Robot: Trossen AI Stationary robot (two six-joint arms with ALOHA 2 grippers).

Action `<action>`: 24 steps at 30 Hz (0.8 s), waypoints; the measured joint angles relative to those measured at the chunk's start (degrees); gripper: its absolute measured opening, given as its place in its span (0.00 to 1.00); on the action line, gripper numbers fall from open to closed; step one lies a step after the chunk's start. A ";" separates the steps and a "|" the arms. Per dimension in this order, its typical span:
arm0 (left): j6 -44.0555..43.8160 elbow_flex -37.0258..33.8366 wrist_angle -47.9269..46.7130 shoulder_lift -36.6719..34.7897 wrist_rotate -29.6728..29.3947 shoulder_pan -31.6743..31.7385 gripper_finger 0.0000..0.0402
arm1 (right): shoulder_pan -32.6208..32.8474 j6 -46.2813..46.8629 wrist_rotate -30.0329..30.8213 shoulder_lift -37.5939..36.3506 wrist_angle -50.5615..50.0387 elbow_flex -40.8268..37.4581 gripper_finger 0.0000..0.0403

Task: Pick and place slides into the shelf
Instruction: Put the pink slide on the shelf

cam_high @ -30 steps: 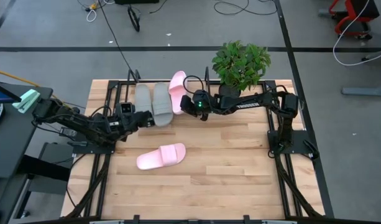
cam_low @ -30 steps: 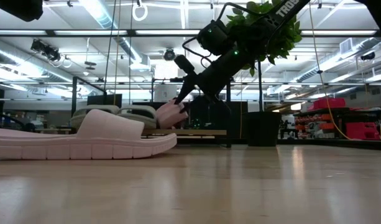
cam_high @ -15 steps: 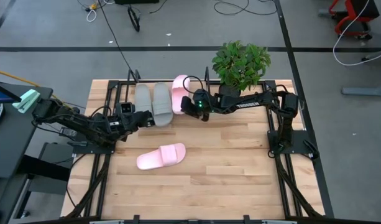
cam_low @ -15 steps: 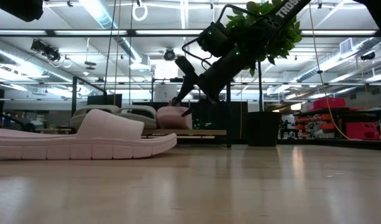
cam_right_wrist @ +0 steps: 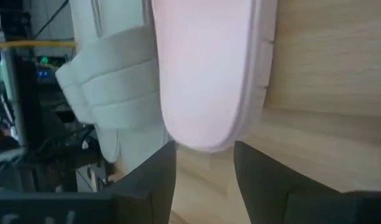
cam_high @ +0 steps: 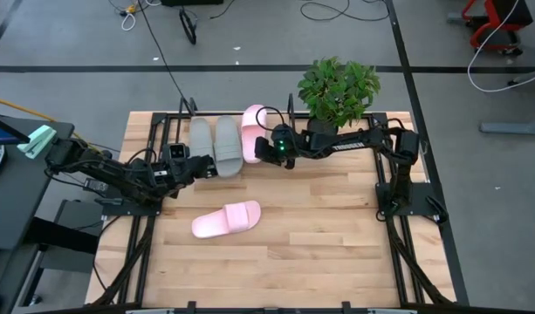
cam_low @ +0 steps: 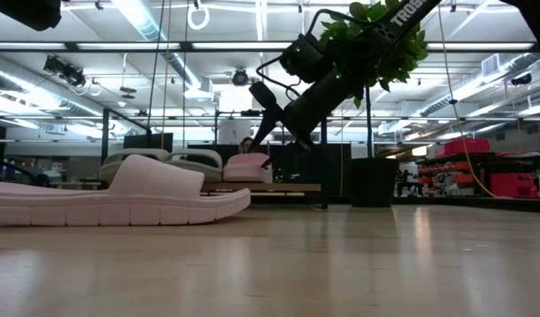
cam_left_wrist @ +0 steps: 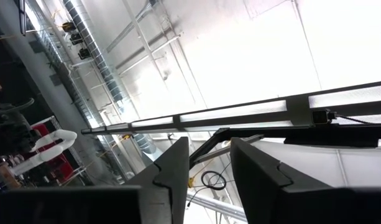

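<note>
Two grey slides (cam_high: 214,145) lie side by side on the shelf (cam_low: 287,187) at the table's far side. A pale pink slide (cam_high: 252,129) lies flat on its sole next to them, on the shelf's wooden board (cam_right_wrist: 327,62). My right gripper (cam_high: 264,150) is open just off this slide's near end (cam_right_wrist: 206,134), with a finger on either side and not touching it. In the low view it hangs above the slide (cam_low: 262,123). A second pink slide (cam_high: 226,220) lies on the table, near the middle. My left gripper (cam_high: 204,166) waits open by the grey slides, pointing up (cam_left_wrist: 209,168).
A green plant in a black pot (cam_high: 337,87) stands at the far edge, right of the shelf and close to my right arm. The second pink slide fills the left foreground of the low view (cam_low: 120,198). Bare wooden tabletop (cam_high: 337,227) lies toward the near right.
My right gripper has lowered the tilted pink slide onto the shelf board beside the grey slides and let it go. The slide has turned straight and now lies flat. The gripper has opened a little and barely moved.
</note>
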 joint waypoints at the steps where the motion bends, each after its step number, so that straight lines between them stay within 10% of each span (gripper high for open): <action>1: 0.00 0.00 -0.02 0.00 0.00 0.00 0.30 | 0.00 -0.57 -0.62 -0.19 -0.12 0.00 0.41; 10: 2.18 0.00 -0.76 0.00 2.68 0.30 0.33 | 1.96 -7.90 -7.26 -7.32 -3.98 0.02 0.41; 24: 3.03 -0.02 -10.11 0.01 16.65 4.32 0.36 | 22.16 -6.15 12.43 -13.23 -21.96 -1.81 0.41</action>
